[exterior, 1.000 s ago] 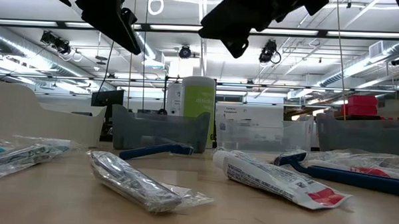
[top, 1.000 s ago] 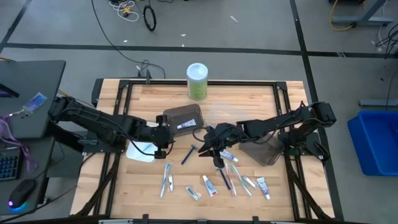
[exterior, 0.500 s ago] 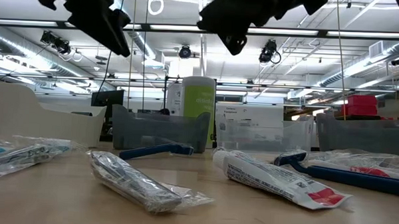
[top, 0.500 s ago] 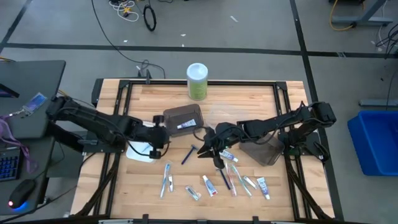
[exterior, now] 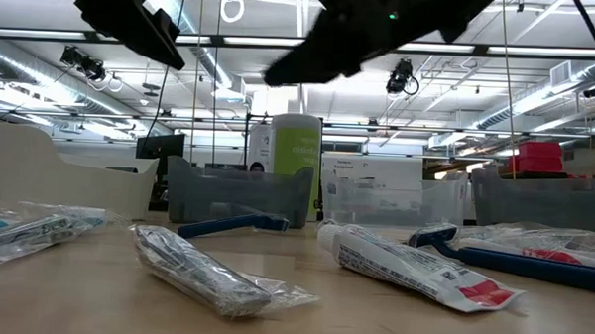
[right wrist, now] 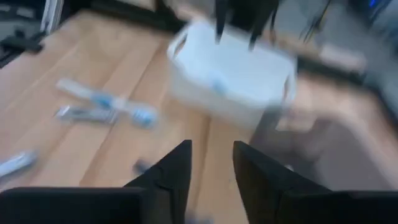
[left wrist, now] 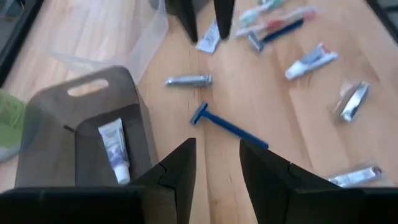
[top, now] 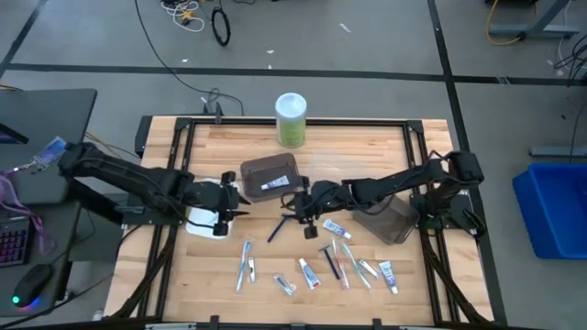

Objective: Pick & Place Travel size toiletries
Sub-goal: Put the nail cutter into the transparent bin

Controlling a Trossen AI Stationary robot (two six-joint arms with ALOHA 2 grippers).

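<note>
Several travel size toiletries lie flat on the wooden table: white tubes [top: 309, 272], toothbrushes [top: 246, 261], a silvery packet [exterior: 200, 273] and a blue razor [top: 277, 228]. One white tube [left wrist: 115, 149] lies inside the dark tray [top: 271, 174]. My left gripper [top: 226, 198] hangs open above the white tray [top: 204, 223], clear of everything. My right gripper [top: 298, 206] hangs open above the table between the dark tray and the blue razor [left wrist: 227, 124], with nothing between its fingers [right wrist: 177, 177].
A tall green canister with a white lid [top: 292, 119] stands at the far edge. Another dark tray [top: 385, 223] sits under my right arm at the right. The two grippers face each other a short way apart.
My left gripper has drawn back toward the table's left edge, over the white tray. My right gripper has moved toward the table's left edge and a little down, toward the dark tray, and has rolled about its own line.
</note>
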